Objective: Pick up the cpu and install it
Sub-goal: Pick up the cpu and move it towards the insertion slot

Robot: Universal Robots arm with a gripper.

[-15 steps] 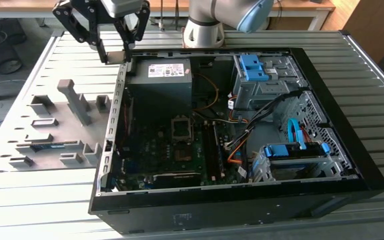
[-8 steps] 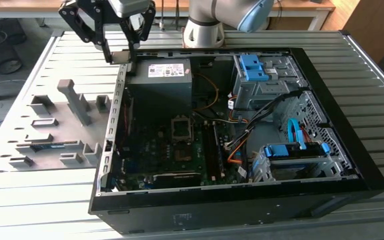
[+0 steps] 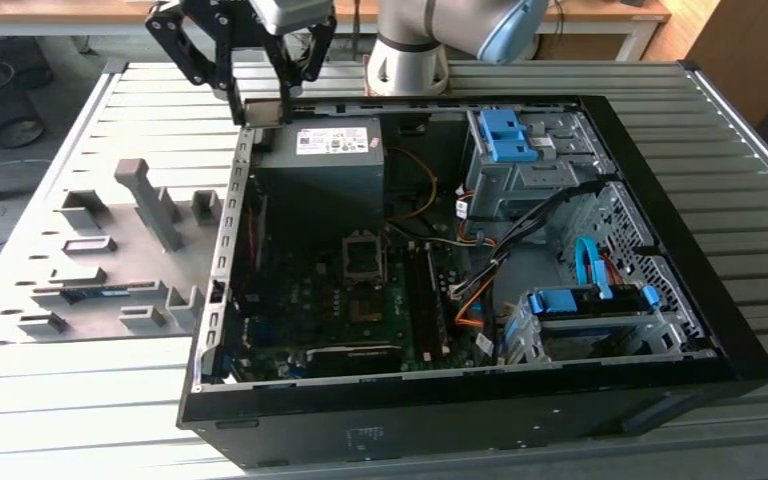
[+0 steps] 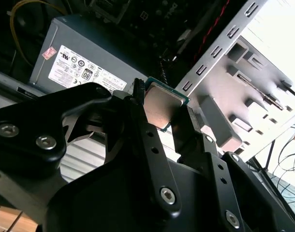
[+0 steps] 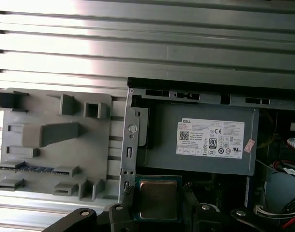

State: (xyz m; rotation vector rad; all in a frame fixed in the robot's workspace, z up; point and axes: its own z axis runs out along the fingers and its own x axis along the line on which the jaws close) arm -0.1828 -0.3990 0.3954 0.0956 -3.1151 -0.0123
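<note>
Pick-up done: your gripper (image 3: pixel 261 108) clamps the cpu (image 5: pixel 158 198) above the computer case's (image 3: pixel 357 440) far corner, exterior view's left; socket (image 3: pixel 361 252) looks unfilled, installation outstanding.

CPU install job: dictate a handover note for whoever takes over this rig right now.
Gripper: shut on the cpu, the small square silvery-grey chip, gripped by two opposite edges.
Where: in the exterior view it hangs over the far corner of the open black computer case, next to the grey metal power supply box with the white label.
Done: the chip is picked up and in the air.
Left: install not done. The dark square socket on the dark motherboard looks unoccupied.
</note>
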